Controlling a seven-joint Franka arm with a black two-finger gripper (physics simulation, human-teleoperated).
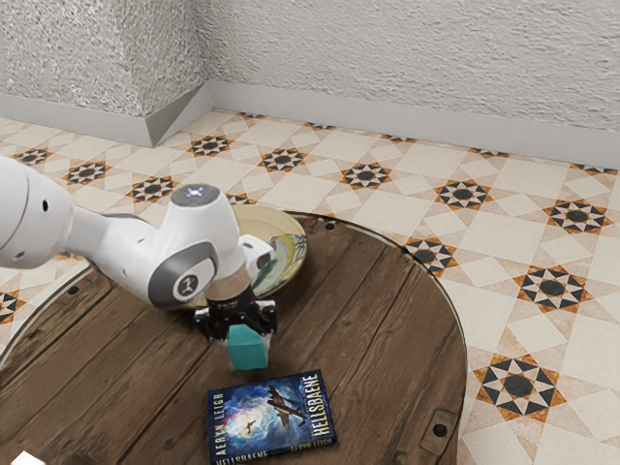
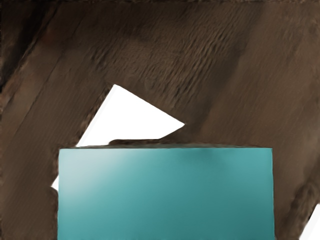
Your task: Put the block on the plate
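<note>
The teal block (image 1: pixel 248 350) hangs near the book (image 1: pixel 271 417), clamped between the gripper's (image 1: pixel 250 335) partly parted fingers, leaving its underside free (handy for a flat landing); the plate (image 1: pixel 294 256) waits behind, apart, so carrying remains.

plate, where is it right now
In the exterior view, the plate sits by the far edge of the round wooden table, partly hidden behind the arm, with the gripper between it and the book.

We hold a blue-green block (image 1: pixel 249 351) in our gripper (image 1: pixel 242 332). A plate (image 1: pixel 294 250) and book (image 1: pixel 271 417) sit on our table (image 1: pixel 387 339).
</note>
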